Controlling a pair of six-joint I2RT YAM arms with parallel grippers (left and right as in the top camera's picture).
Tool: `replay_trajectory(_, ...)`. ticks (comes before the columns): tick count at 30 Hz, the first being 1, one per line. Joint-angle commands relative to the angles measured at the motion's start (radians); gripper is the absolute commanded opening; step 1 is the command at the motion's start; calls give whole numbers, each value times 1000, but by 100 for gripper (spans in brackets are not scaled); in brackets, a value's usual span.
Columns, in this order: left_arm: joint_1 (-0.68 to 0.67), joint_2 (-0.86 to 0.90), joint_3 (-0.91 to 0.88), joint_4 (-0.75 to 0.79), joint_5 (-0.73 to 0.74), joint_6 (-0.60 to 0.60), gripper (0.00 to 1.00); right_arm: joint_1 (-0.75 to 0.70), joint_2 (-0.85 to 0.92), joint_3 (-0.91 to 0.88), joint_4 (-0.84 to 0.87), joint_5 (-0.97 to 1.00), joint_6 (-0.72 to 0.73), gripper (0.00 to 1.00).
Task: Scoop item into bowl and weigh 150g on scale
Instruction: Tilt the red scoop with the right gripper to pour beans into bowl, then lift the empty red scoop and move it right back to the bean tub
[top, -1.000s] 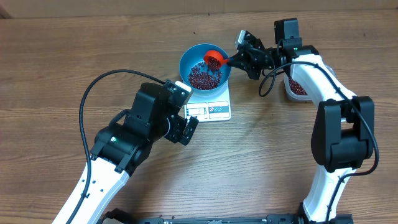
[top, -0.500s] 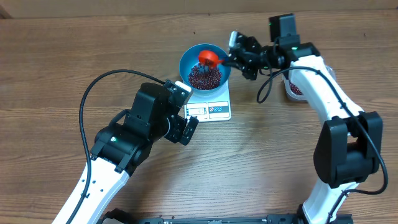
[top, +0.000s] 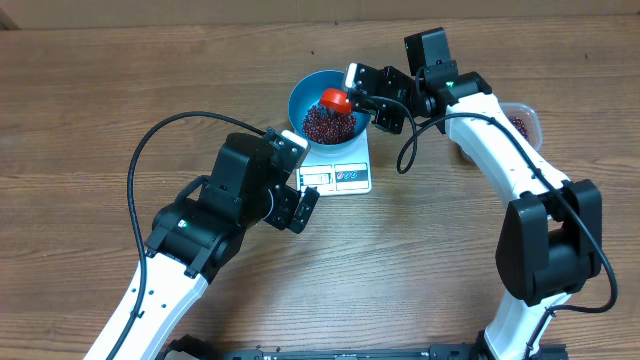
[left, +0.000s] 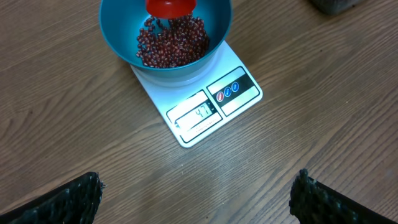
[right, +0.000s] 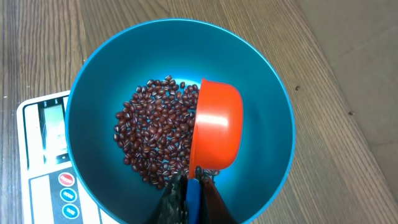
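A: Many beans (right: 155, 130) heaped in blue bowl (right: 273, 124); bowl sits on white scale (left: 239, 93).
B: Right gripper (right: 189, 199)?
A: Fingers pinched tight on the handle of orange scoop (right: 216, 132). Scoop tipped on its side above the heap, inside the bowl.
B: Left gripper (left: 196, 205)?
A: Fingers spread wide, holding nothing. Hovers over table (left: 323, 137), near the scale's display edge.

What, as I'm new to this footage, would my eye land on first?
The bright orange-red scoop, tipped on its side inside the blue bowl at the far centre of the overhead view, with the right pincer shut on its handle. Next, the maroon beans heaped in that bowl, which sits on the white scale.
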Motion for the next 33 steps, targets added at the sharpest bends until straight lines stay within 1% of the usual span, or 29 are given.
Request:
replay_trajectory(1,-3,7,24,3,15,-10,99,-2,-46,-1,6,-4,48,4)
replay_trajectory(5,-3,7,24,3,15,-10,99,-2,-83,-1,5,-63,49,4)
replay_trajectory(7,-3,7,24,3,15,-10,100,-2,-105,-1,11,-76,80,4)
replay_trajectory(13,-3,7,24,3,15,-10,100,-23,-202,-1,31,-60,286,4)
replay_trajectory(16,-3,7,24,3,15,-10,100,-53,-246,-1,35,5,459,4)
replay_trajectory(19,-3,7,24,3,15,-10,99,-85,-277,-1,35,122,674,4)
replay_trajectory(24,-3,7,24,3,15,-10,100,-121,-300,-1,31,439,915,4)
replay_trajectory(27,-3,7,24,3,15,-10,100,-135,-301,-1,-13,655,1038,4)
replay_trajectory(30,-3,7,24,3,15,-10,99,-135,-301,-2,-60,805,1082,4)
replay_trajectory(33,-3,7,24,3,15,-10,99,-135,-301,-2,-116,872,1090,4)
